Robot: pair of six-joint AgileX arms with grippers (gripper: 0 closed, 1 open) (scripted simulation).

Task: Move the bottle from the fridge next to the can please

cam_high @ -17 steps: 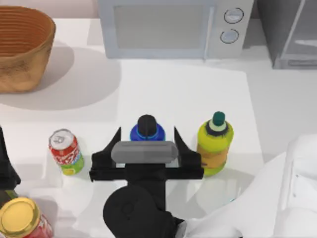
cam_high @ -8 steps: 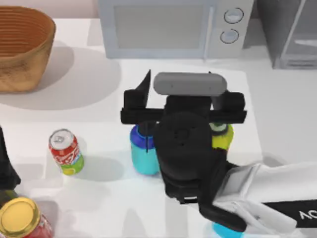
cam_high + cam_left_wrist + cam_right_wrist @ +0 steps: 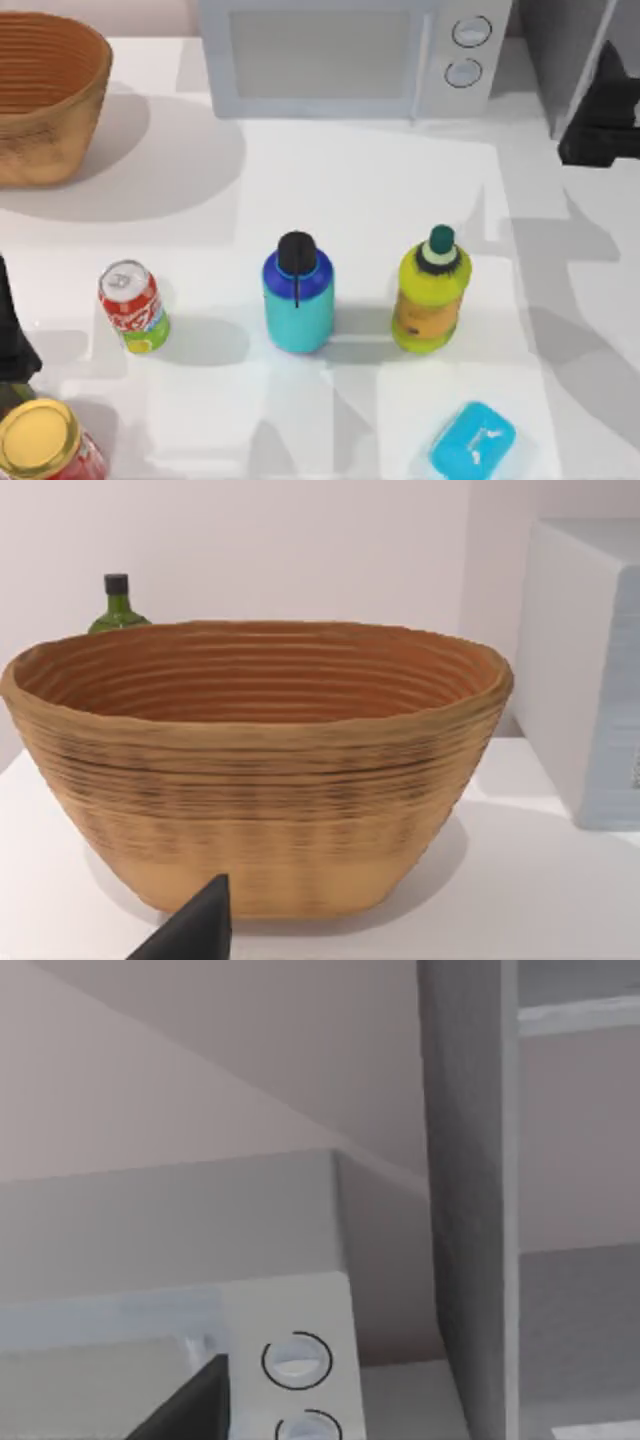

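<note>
Bottle [image 3: 298, 293] stands upright on the table [image 3: 360, 180], between the can [image 3: 133, 306] and a yellow-green bottle [image 3: 430, 290], apart from both. Fridge [image 3: 575, 60] is cut off at the top view's right corner, where the right gripper [image 3: 600, 125] shows partly, dark. Left arm [image 3: 12, 340] sits at the left edge.

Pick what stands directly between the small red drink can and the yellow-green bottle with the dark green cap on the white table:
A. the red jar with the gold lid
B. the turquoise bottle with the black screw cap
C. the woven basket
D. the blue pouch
B: in the top view the turquoise bottle stands upright, ungripped, with the red can to its left and the yellow-green bottle to its right.
</note>
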